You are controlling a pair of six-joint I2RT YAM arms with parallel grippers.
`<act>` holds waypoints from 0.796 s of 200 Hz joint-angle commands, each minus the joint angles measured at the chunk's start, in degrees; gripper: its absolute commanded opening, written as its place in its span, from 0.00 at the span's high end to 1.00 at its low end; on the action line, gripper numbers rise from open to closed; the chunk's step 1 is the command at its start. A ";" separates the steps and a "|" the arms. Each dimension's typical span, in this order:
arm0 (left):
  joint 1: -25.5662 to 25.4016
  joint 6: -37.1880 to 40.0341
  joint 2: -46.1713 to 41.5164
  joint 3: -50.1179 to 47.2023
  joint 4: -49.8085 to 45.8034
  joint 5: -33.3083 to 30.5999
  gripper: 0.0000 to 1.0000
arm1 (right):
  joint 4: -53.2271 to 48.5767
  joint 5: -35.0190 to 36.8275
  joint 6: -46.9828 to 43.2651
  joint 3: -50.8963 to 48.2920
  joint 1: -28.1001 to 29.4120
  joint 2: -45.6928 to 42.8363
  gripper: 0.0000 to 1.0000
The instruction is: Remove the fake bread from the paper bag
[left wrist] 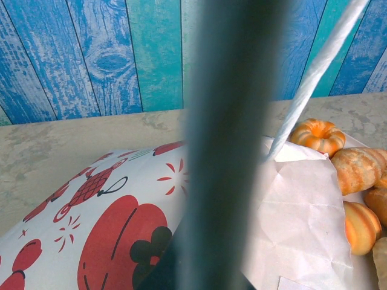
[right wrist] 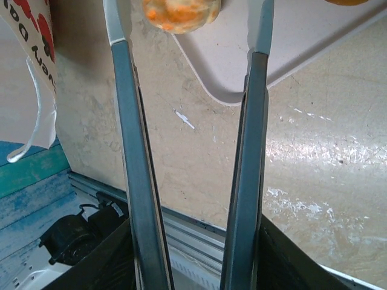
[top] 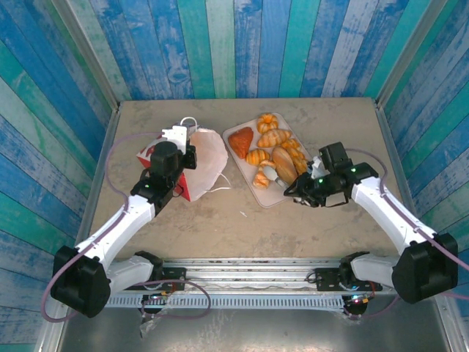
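The fake bread [top: 272, 150] is small, shiny toy bread, orange-gold to brown. There is a red-brown triangle [top: 242, 138], some curly rolls and one long brown loaf [top: 284, 165]. All of it lies on a flat pale pink tray [top: 272, 198] in the middle of the table [top: 242, 227].

The paper bag [top: 207, 158] lies on its side just to the left of the tray. It is white with red shapes on it and has a white string handle [left wrist: 314, 66]. Its open end faces the tray.

The left gripper [top: 185, 155] is on the bag. Its fingers are pinched tight on the paper at the bag's open end. In the left wrist view one dark finger [left wrist: 224, 151] stands right in front, with the red and white bag [left wrist: 121, 229] on one side and plain white paper on the other. Some bread [left wrist: 317, 136] sits just past the paper.

The right gripper [top: 291, 196] is at the near edge of the tray. Its fingers [right wrist: 127, 121] are partly open. A little orange roll [right wrist: 181, 12] sits on the tray [right wrist: 254, 54] between the tips, with a gap on each side. The fingers hold nothing.

I cannot tell if any bread is inside the bag.
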 commanded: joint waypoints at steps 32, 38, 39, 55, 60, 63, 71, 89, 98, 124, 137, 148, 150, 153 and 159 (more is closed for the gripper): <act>-0.11 1.25 -2.18 1.06 -0.35 3.77 0.94 | -5.81 -0.87 -3.00 4.66 -0.31 -4.08 0.59; -0.11 1.57 -2.23 1.01 -0.42 4.17 0.94 | -6.08 -1.20 -3.15 4.97 -0.31 -4.63 0.59; -0.11 1.65 -2.25 1.00 -0.42 4.27 0.94 | -6.15 -1.23 -3.18 5.04 -0.31 -4.76 0.59; -0.11 2.15 -2.19 1.04 -0.64 4.87 0.94 | -5.70 -2.42 -2.66 6.08 0.29 -6.73 0.60; -0.11 2.21 -2.18 1.09 -0.76 4.95 0.94 | -5.78 -2.29 -2.55 6.70 0.85 -7.11 0.60; -0.11 2.22 -2.12 1.20 -0.82 4.94 0.94 | -5.89 -2.13 -2.48 7.13 1.34 -7.31 0.60; -0.11 2.34 -1.97 1.34 -1.03 5.06 0.94 | -5.80 -1.53 -1.85 8.44 2.84 -7.60 0.60; -0.11 2.77 -1.51 1.56 -1.21 5.23 0.94 | -4.53 0.31 -0.65 12.26 8.15 -6.91 0.61; -0.12 2.78 -1.14 1.69 -1.14 5.33 0.94 | -3.69 1.96 -0.35 14.55 11.40 -5.90 0.62; -0.12 2.36 0.22 2.14 -0.96 6.12 0.94 | -2.41 9.13 -0.74 20.65 20.40 -0.30 0.65; -0.07 2.12 0.53 1.93 -0.78 7.10 0.94 | -0.64 11.02 -0.58 21.82 22.99 3.07 0.68; -0.11 1.83 0.63 1.76 -0.67 7.59 0.94 | 2.24 11.13 -0.17 22.21 24.45 5.96 0.69; -0.11 1.77 0.63 1.78 -0.75 7.61 0.94 | 2.88 11.06 -0.17 22.38 24.62 6.59 0.69; -0.07 1.73 0.59 1.83 -0.82 7.61 0.94 | 3.64 10.95 -0.05 22.59 24.93 7.35 0.69; -0.11 1.51 0.54 1.76 -1.03 7.57 0.94 | 4.61 11.19 0.05 23.28 25.52 9.02 0.69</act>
